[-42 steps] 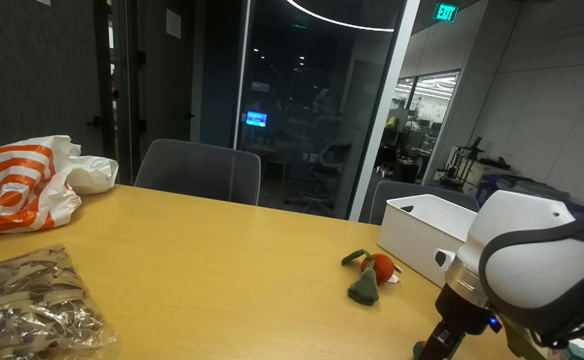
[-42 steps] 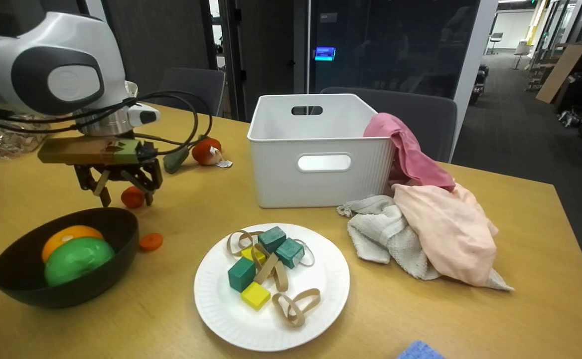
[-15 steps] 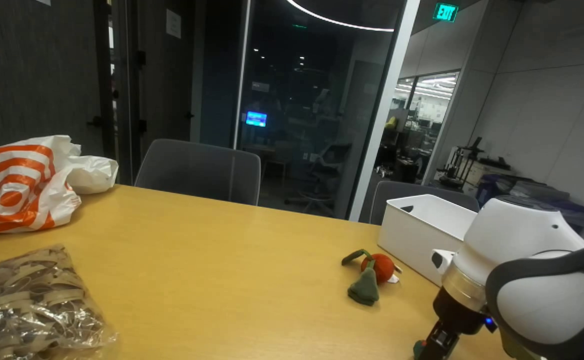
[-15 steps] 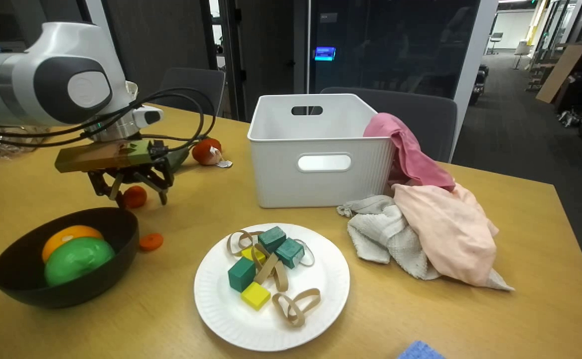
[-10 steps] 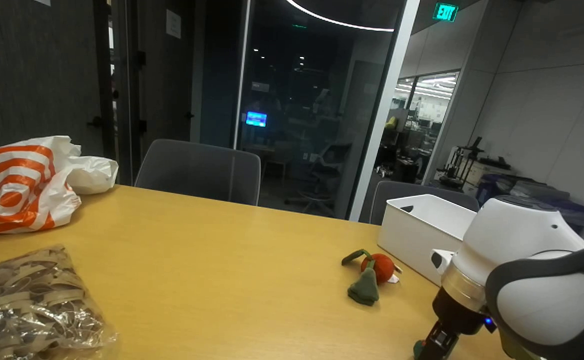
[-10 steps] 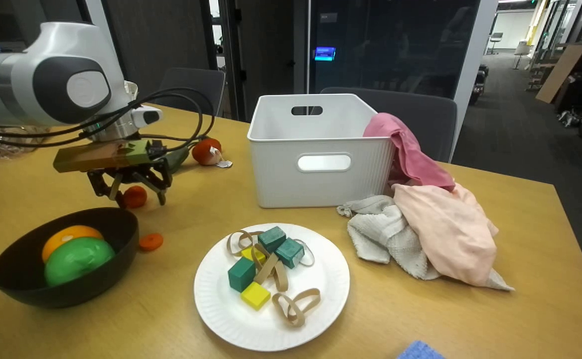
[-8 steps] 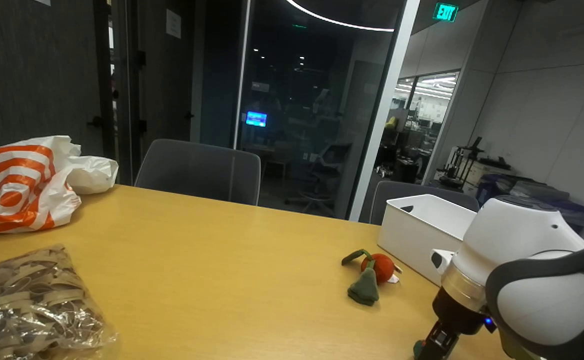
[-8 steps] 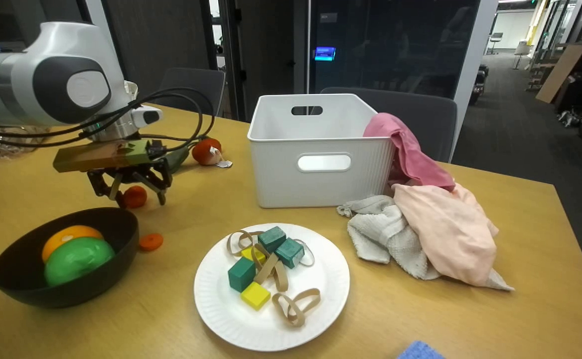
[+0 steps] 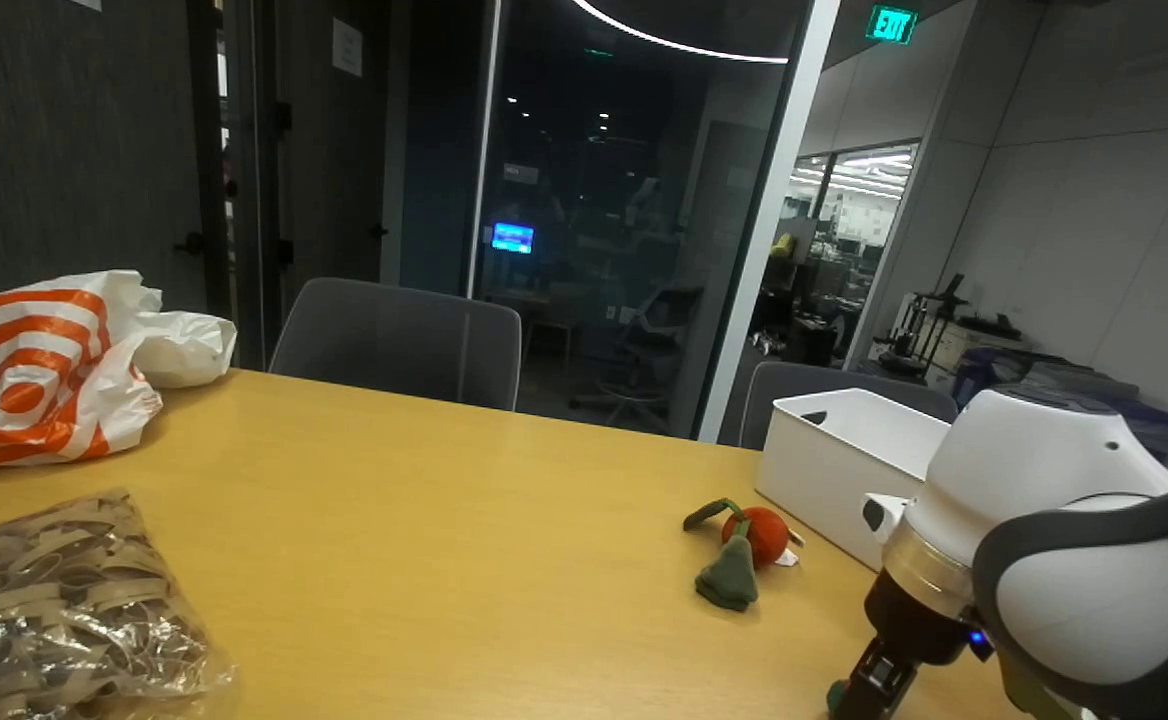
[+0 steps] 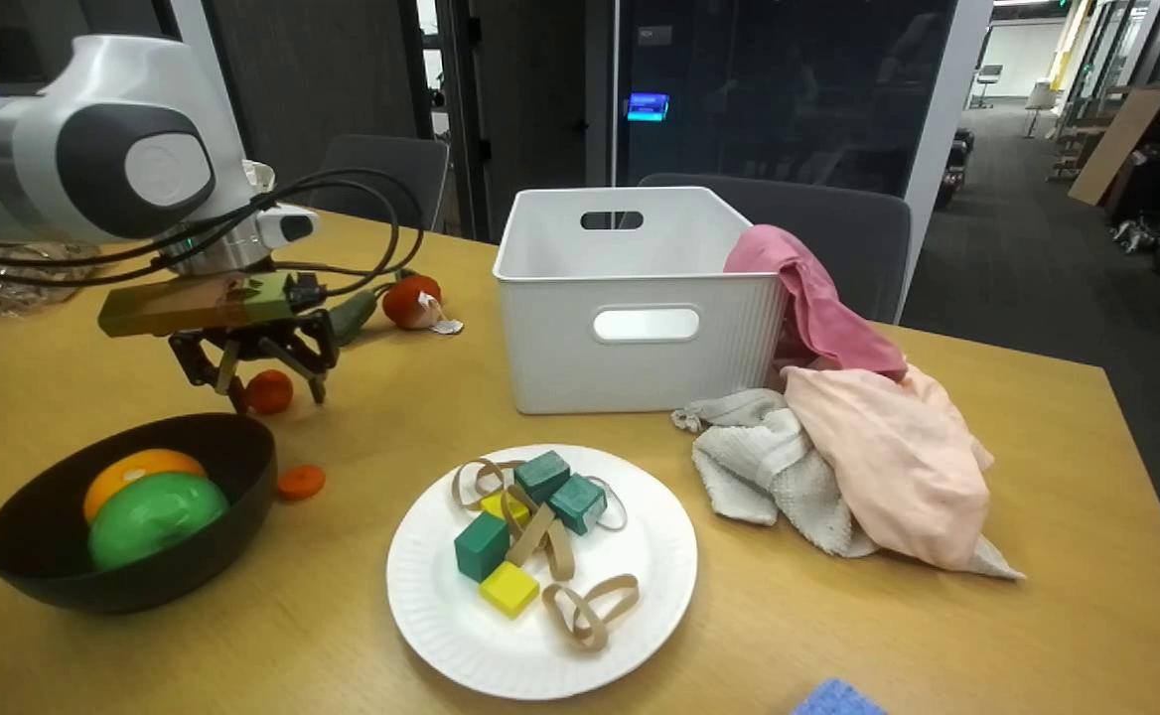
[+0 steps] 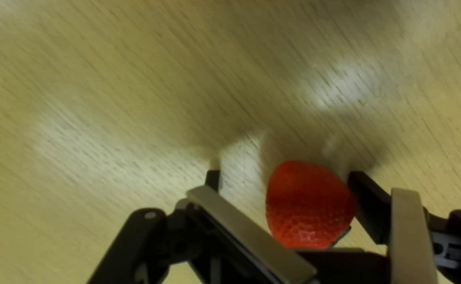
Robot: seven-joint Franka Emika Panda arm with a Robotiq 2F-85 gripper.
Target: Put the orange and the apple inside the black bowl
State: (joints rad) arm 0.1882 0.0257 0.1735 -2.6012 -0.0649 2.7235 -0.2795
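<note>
The orange [image 10: 143, 465] lies in the black bowl [image 10: 227, 566], behind a green fruit [image 10: 158, 516]. A smaller red fruit [image 10: 272, 391] is on the table behind the bowl; it also shows in the wrist view [image 11: 309, 205], with a dark green edge at its lower right. I cannot tell which fruit is the apple. My gripper [image 10: 279, 397] points down, open, around the red fruit. In the wrist view the gripper [image 11: 287, 179] has the left fingertip apart from the red fruit; the right fingertip is at its edge, and I cannot tell if they touch.
A flat orange piece [image 10: 301, 482] lies right of the bowl. A paper plate [image 10: 421, 596] holds blocks and rubber bands. A white bin [image 10: 560, 357], cloths [image 10: 878, 437], a red-orange ball [image 10: 409, 303] and a green soft piece [image 9: 729, 578] stand around. A bag of bands [image 9: 64, 610] lies farther off.
My gripper has moved right and a little lower over 2.8 s, onto the red fruit. In the last half second it has shifted slightly up and left. The fruits in the bowl have not moved.
</note>
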